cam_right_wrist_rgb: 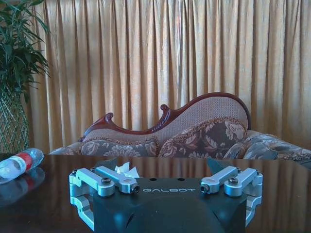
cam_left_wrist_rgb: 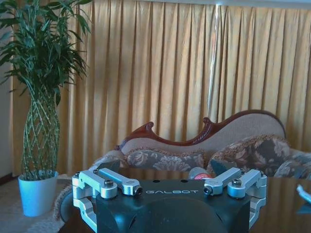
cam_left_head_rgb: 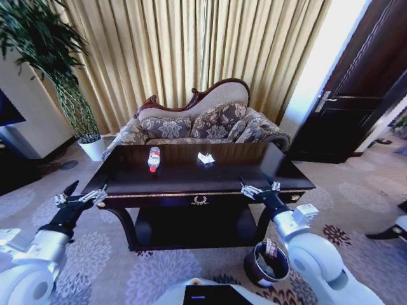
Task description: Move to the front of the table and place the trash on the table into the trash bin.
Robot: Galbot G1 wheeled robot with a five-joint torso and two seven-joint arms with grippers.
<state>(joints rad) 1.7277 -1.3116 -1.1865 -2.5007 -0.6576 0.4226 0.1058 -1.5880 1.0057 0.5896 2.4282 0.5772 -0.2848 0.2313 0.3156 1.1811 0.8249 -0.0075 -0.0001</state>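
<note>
The dark glossy table (cam_left_head_rgb: 191, 181) stands right in front of me. On its top lie a clear bottle with a red label (cam_left_head_rgb: 153, 159) and a crumpled white paper (cam_left_head_rgb: 205, 158). My left gripper (cam_left_head_rgb: 81, 196) hovers open off the table's front left corner. By the front right edge my right gripper (cam_left_head_rgb: 259, 188) is open too. The dark round trash bin (cam_left_head_rgb: 254, 270) sits on the carpet under my right arm. In the right wrist view the open gripper (cam_right_wrist_rgb: 167, 183) faces the paper (cam_right_wrist_rgb: 125, 169) and the bottle (cam_right_wrist_rgb: 19, 162). The left wrist view has the open gripper (cam_left_wrist_rgb: 171, 187) with the bottle (cam_left_wrist_rgb: 199, 173) just beyond.
A patterned sofa (cam_left_head_rgb: 203, 124) stands close behind the table, before gold curtains. A tall plant in a white pot (cam_left_head_rgb: 94, 147) is at the back left. A dark door (cam_left_head_rgb: 356, 95) is on the right. Patterned carpet lies on both sides of the table.
</note>
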